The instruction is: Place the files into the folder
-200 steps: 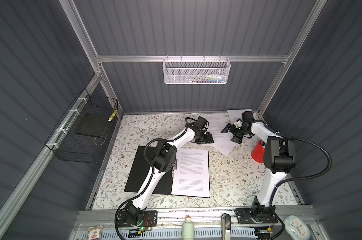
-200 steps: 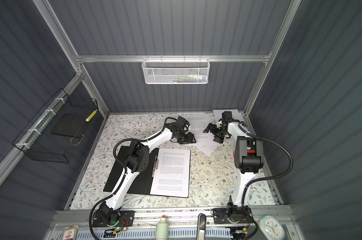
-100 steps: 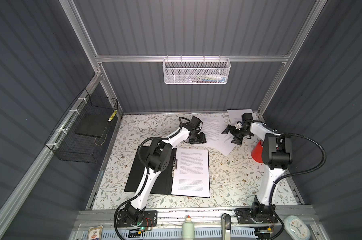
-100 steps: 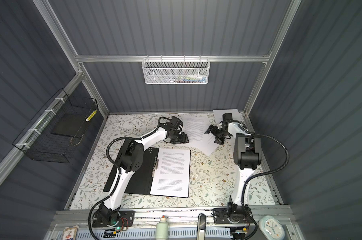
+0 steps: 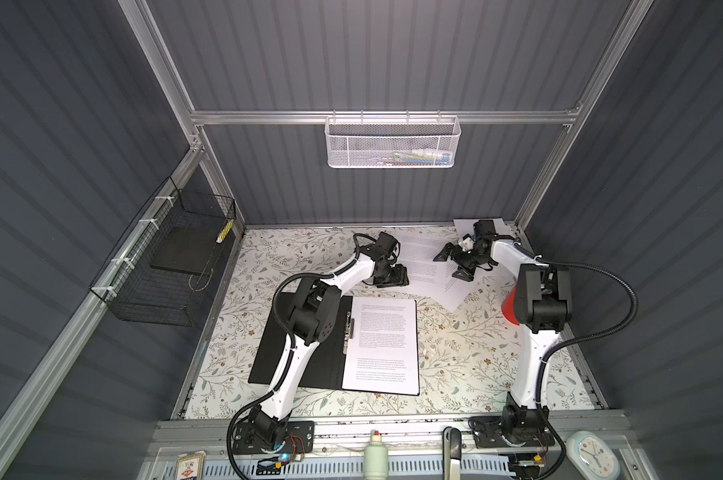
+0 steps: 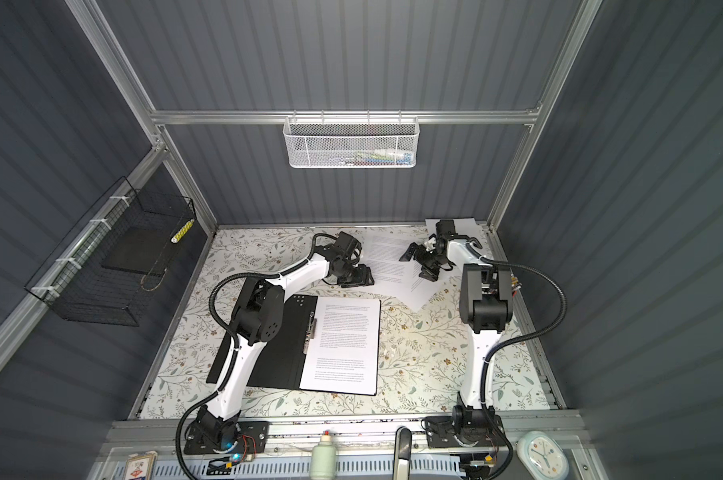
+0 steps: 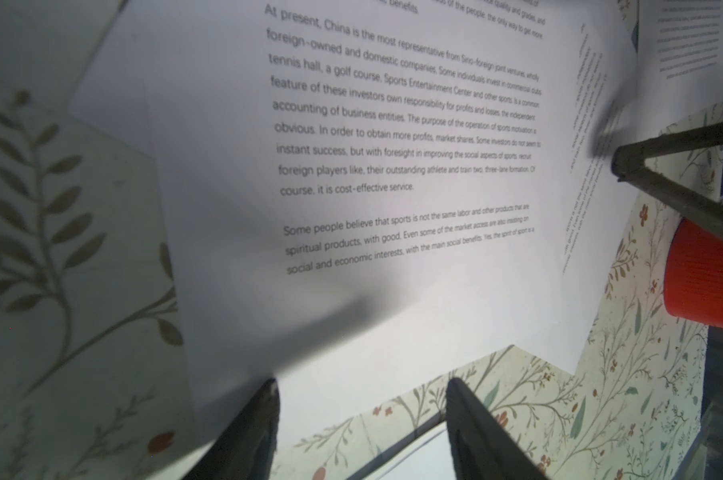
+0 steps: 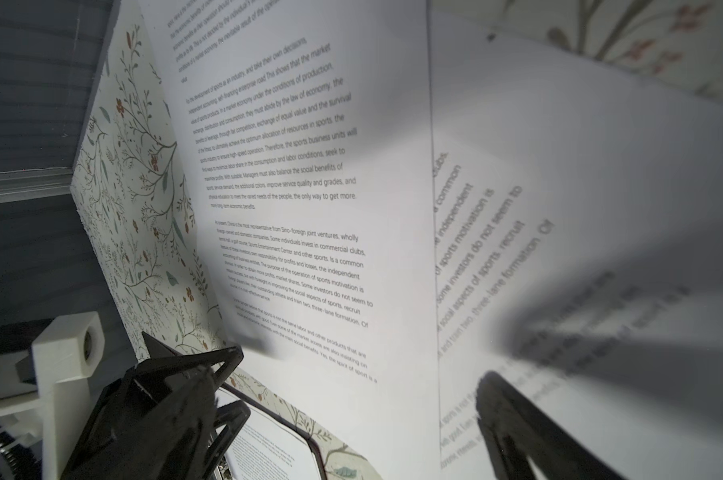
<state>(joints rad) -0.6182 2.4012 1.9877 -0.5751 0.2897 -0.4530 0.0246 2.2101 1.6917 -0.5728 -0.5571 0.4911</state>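
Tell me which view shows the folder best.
Both top views: the folder lies open, one sheet inside, left arm crossing it. Both wrist views catch only a corner at the frame edge.

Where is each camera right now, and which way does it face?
Top views: high above the front, looking down on the table and open folder; left arm and right arm show whole.
Left wrist: low at the back, facing the loose sheets; left gripper, open, shows.
Right wrist: low over the same sheets; right gripper, open, shows.
Shared: both wrist views show the "At present, China" sheet.
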